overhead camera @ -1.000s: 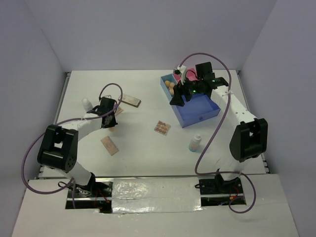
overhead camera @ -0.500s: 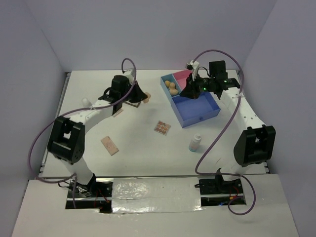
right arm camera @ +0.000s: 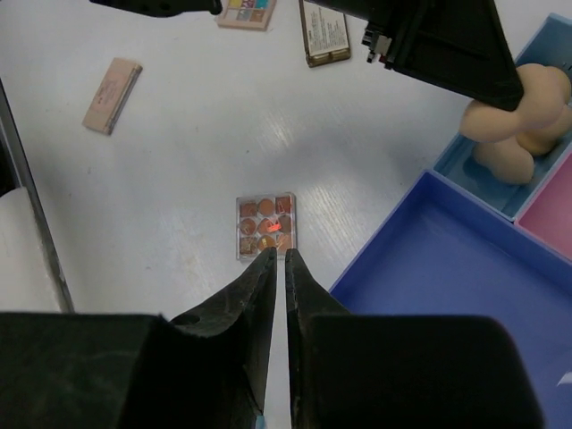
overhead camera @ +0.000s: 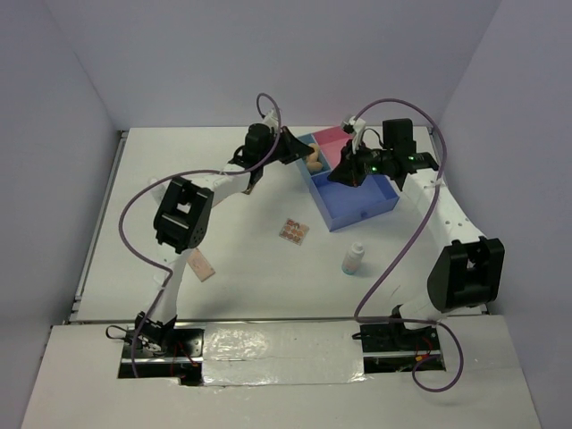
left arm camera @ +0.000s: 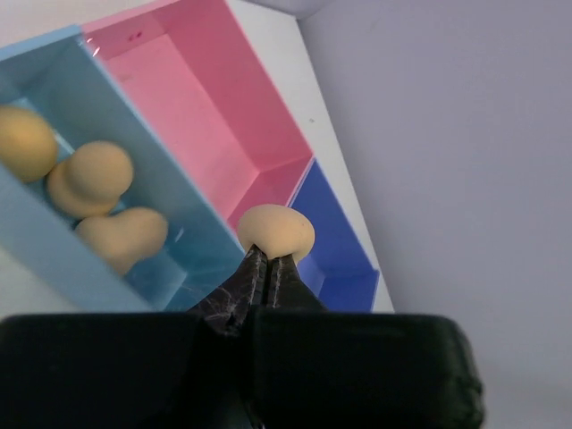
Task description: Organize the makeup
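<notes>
My left gripper [left arm camera: 266, 255] is shut on a tan egg-shaped sponge [left arm camera: 275, 231] and hangs over the divided tray [overhead camera: 390, 205], about where the light-blue and pink compartments meet. Three more sponges [left arm camera: 89, 174] lie in the light-blue compartment [left arm camera: 183, 255]. Over the dark-blue compartment [right arm camera: 447, 268], my right gripper [right arm camera: 277, 252] is shut and holds nothing. On the table lie a brown-squares palette [right arm camera: 265, 226], a pinkish palette [right arm camera: 112, 94], a multicolour palette [right arm camera: 246, 11] and a brown-gold palette [right arm camera: 323, 31]. A small white bottle [overhead camera: 354, 259] stands near the tray's front corner.
The pink compartment [left arm camera: 197, 116] holds nothing. The left arm [overhead camera: 183, 210] stretches diagonally from the near left to the tray. Grey walls close the table at the back and both sides, and the tray sits near the back right corner.
The left arm has swung from the left of the table over to the tray, carrying the sponge. The right gripper has closed and shifted a little to the right over the tray.
</notes>
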Controlling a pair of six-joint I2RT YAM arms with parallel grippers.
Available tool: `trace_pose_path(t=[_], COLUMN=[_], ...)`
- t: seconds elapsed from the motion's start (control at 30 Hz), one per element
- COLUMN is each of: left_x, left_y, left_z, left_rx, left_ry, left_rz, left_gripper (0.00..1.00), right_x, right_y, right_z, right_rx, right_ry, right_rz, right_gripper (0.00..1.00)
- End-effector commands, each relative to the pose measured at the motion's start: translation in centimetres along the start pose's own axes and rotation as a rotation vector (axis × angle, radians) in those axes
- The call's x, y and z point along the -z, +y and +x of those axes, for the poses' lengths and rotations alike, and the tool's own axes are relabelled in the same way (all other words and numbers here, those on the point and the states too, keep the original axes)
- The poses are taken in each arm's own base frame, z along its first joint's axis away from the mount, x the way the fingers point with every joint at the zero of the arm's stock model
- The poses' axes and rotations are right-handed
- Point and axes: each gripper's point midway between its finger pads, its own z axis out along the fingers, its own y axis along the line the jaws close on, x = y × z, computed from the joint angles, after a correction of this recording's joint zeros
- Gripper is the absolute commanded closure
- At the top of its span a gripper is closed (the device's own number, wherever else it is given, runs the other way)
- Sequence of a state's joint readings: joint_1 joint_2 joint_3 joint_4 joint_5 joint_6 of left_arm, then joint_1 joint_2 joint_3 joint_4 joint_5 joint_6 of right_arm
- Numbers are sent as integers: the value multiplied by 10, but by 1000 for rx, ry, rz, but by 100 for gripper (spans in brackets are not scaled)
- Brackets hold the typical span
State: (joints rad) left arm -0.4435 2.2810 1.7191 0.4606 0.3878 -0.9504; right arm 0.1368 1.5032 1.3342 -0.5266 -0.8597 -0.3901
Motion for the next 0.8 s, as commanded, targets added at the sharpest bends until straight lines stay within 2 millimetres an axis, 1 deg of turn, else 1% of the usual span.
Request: trace_pose_path(t=[0.0,0.03,0.07,0.13,0.17,0.2,0.23,0.27,0.3,0.37,0.47,0.57,0.67,0.7,0.73,0.77], left_x=[-18,-26,-29,-36,-41,-42,-44,-45,-45,-44,-42,-40,-41,-42,-43,-44], left_y=[-41,-31,-32,-20,-15,-11,-3,0,8,14,20,27,33,37,33,35], left_z=[-32,-27,-30,-27,-22,-21,-21,-20,-17,-18,-18,-14,-10,-7,-10,-8], left_rx=[-3,-1,-8,-18,-17,-10,-4,0,9,1,-13,-17,-3,6,5,10], left_ry=[-142,-153,-166,-178,-171,-169,-181,-182,-175,-186,-180,-162,-142,-132,-133,-125], left_rz=[132,103,98,43,22,-2,-32,-50,-84,-113,-154,-187,-219,-227,-220,-229], left_gripper=[100,100,99,95,94,91,90,90,89,88,86,84,76,70,66,62], right_x=[12,13,13,14,14,15,15,15,16,17,17,18,17,17,17,17], right_y=[4,4,4,4,5,4,3,3,3,3,1,0,-1,-1,-1,-1], right_z=[-20,-18,-18,-17,-17,-16,-16,-15,-15,-15,-14,-13,-13,-13,-13,-12], right_rx=[50,43,44,39,38,34,32,32,30,31,32,25,21,21,20,21], right_ry=[-67,-65,-66,-66,-69,-68,-68,-68,-66,-65,-62,-61,-60,-59,-57,-55], right_rz=[9,9,11,13,14,17,21,21,22,27,33,36,39,39,40,43], right_gripper=[84,83,83,83,81,80,78,78,77,75,73,71,66,63,62,59])
